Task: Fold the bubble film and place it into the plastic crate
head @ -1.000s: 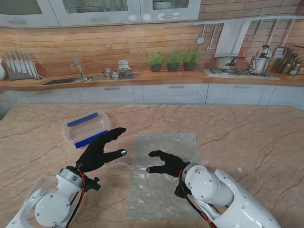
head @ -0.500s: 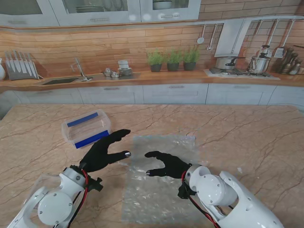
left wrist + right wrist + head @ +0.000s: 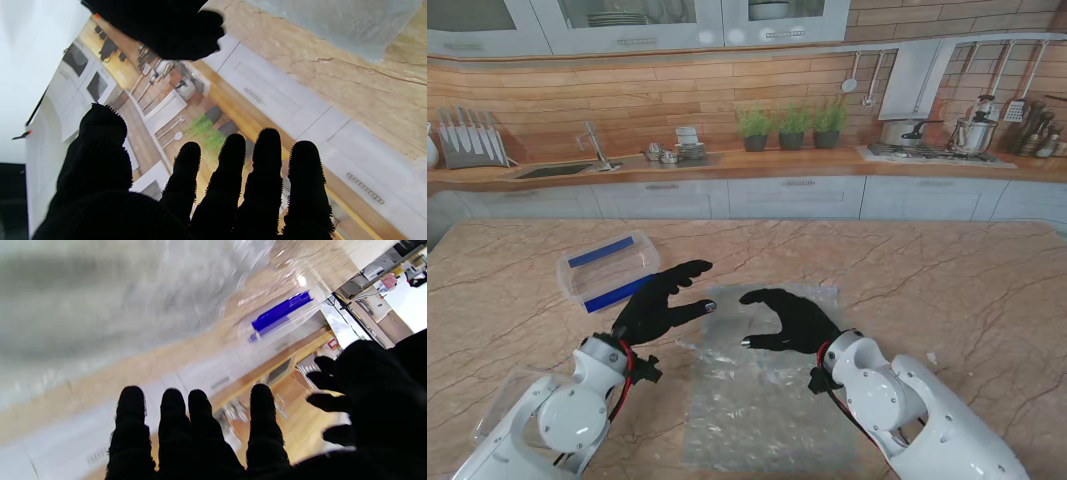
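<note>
In the stand's view, going from left to right, the plastic crate (image 3: 608,270) comes first: a clear box with blue strips, sitting on the marble table (image 3: 967,290) in the left half of the frame, a little below its middle. It holds nothing that I can see. Just right of the crate and nearer to me, the left hand (image 3: 659,305) in its black glove hovers at the left edge of the bubble film (image 3: 762,390). Its fingers (image 3: 689,270) are stretched out and spread, the thumb held apart from them, and they grip nothing.

The film lies flat and unfolded in the middle of the frame, a pale see-through sheet running from about mid-height down toward the bottom edge, well clear of the crate. The right hand (image 3: 792,318) sits over the sheet's upper part, fingers apart and curved toward the left hand, with nothing held. Neither palm touches the sheet.

The left wrist view shows four fingers (image 3: 265,180) side by side and straight, thumb off to one side, with a corner of the film (image 3: 337,20) on the table and the gloved tip of the other hand. The right wrist view is blurred; its fingers (image 3: 262,420) are extended with gaps between them, the film (image 3: 110,303) a grey smear, the crate (image 3: 282,311) showing blue beyond
</note>
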`<state>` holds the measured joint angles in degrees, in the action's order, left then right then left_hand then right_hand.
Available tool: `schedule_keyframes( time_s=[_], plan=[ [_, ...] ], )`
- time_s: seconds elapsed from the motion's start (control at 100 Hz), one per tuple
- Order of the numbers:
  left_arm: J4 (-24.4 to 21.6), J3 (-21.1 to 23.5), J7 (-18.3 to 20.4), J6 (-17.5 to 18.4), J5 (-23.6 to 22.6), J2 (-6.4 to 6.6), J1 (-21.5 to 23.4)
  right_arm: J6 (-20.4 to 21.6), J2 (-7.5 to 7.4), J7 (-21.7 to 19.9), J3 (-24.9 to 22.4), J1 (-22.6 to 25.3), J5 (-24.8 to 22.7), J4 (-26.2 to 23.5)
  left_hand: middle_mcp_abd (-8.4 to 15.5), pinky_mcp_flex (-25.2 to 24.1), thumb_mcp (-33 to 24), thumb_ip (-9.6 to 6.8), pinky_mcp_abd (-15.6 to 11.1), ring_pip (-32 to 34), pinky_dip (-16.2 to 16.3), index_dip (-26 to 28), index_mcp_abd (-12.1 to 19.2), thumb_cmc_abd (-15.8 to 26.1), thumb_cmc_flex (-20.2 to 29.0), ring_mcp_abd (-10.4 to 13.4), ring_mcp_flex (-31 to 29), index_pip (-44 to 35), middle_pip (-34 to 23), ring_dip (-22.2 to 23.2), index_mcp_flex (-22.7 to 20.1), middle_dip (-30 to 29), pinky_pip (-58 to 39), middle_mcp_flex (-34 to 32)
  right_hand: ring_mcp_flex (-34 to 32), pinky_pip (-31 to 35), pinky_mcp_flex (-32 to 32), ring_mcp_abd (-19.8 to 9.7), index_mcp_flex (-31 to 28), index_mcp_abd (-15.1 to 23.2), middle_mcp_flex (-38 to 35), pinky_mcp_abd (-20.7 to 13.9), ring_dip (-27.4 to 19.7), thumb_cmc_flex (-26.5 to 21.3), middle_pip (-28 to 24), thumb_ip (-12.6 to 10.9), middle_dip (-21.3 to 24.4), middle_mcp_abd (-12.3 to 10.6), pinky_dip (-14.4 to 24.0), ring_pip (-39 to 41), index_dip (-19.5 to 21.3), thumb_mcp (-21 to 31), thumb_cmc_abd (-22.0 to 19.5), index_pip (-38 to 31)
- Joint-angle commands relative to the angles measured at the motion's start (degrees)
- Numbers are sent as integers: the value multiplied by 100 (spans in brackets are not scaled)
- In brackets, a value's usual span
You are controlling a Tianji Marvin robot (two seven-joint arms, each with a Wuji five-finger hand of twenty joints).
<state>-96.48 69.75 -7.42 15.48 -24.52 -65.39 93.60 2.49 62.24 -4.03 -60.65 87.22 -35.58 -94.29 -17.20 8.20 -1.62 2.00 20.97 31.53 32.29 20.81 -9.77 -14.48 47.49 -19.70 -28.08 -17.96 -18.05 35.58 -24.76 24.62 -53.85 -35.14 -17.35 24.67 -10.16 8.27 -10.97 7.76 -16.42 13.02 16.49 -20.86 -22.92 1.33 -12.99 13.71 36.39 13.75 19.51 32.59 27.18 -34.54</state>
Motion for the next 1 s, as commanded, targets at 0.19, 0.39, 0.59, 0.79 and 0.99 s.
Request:
schedule_keyframes(
  time_s=[0.19, 0.39, 0.59, 0.79, 0.99],
  plan=[
    [533, -455, 61, -687, -461, -5, -902, 582, -54, 647, -46, -556, -1540, 515, 310, 36, -783, -121, -315, 1719, 1269, 141, -19, -123, 3, 244, -7, -444, -1236, 1936, 78, 1677, -1260, 147, -1063, 3468, -689, 90, -420, -275, -648, -290, 1827, 5, -2074, 16, -974, 83, 1190, 2836, 726, 241, 325, -118],
    [1298, -1050, -469, -1248, -1148, -83, -1699, 481, -112, 688, 40, -923, -1993, 853, 471, 104, -2367, 38, -362, 2452, 1893, 329, 4, -764, -475, 515, -120, -948, -2185, 2665, -191, 2868, -1864, 267, -1190, 4818, -816, 75, -409, -292, -733, -689, 2544, 31, -2767, 2, -1518, 112, 1075, 4192, 774, 297, 349, -134],
    [2080, -1657, -565, -1613, -1315, -151, -2453, 76, -69, 870, 277, -1225, -1955, 1288, 525, 36, -2783, 40, -389, 2511, 1983, 576, 54, -754, -345, 585, -35, -1405, -2456, 2724, -250, 3235, -1870, 396, -1344, 5216, -947, -52, -320, -306, -828, -837, 3038, -31, -3377, -34, -2028, 57, 1080, 4979, 722, 346, 370, -128],
    [2933, -2466, -489, -1995, -1381, -235, -3181, -261, 1, 1098, 465, -1271, -1739, 1600, 538, -143, -3020, 79, -417, 2470, 1928, 405, 399, -826, -334, 609, 159, -1168, -2511, 2705, -178, 3346, -1713, 647, -1397, 5244, -984, -83, -228, -326, -849, -852, 3055, -58, -3419, -47, -2081, 29, 1048, 5014, 704, 338, 303, -156],
    [3403, -3090, -182, -2138, -1528, -216, -3585, -454, 39, 1306, 447, -1181, -1667, 1737, 553, -193, -3082, 73, -374, 2450, 1863, 173, 505, -984, -454, 574, 183, -764, -2582, 2684, 95, 3417, -1611, 658, -1466, 5350, -1054, -128, -244, -381, -900, -894, 3107, -147, -3555, -55, -2166, 25, 1021, 5160, 725, 267, 257, -314]
  ],
)
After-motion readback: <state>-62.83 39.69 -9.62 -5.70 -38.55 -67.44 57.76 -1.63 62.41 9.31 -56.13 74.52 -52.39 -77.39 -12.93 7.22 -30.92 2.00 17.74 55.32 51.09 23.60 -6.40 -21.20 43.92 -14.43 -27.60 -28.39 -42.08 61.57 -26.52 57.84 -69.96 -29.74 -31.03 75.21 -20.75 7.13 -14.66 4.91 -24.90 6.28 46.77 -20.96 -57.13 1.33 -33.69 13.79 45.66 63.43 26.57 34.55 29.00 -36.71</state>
